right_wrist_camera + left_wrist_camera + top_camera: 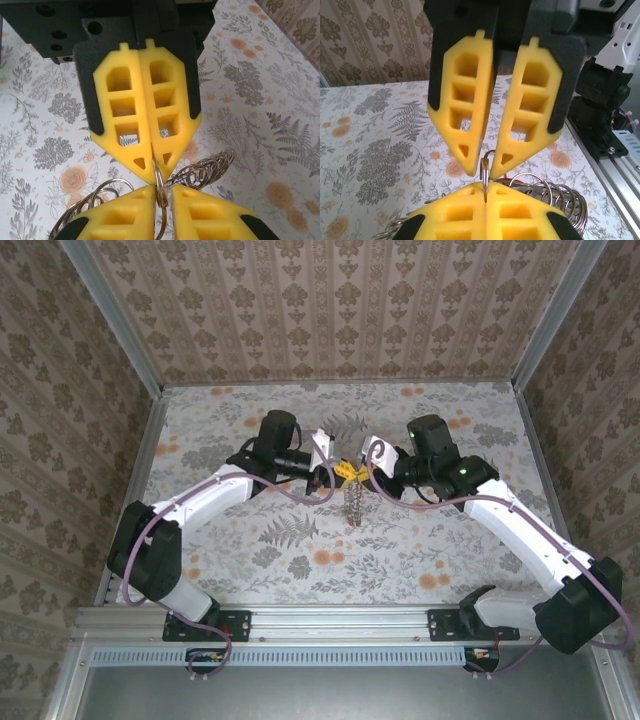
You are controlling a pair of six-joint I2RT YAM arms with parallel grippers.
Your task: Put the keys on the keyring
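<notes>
My left gripper (485, 172) stands with its yellow fingers shut flat against each other. They pinch a thin wire loop of the keyring (559, 196) just below the centre of the left wrist frame. My right gripper (156, 175) faces it from the opposite side. Its fingers stand slightly apart, and the same loop is between their tips, a little below centre in the right wrist frame. The two pairs of fingertips sit nose to nose, almost touching, with the loop running between them.

The rest of the keyring is a bunch of silvery coils. It spills to the lower right of my left fingers and fans out to both sides below my right ones. From above, both my arms bend inward to the middle of the frame. There the coils hang as a short grey column just under the meeting grippers, over the flowered table (450, 540). Whether the lower end touches the table, I cannot tell.
</notes>
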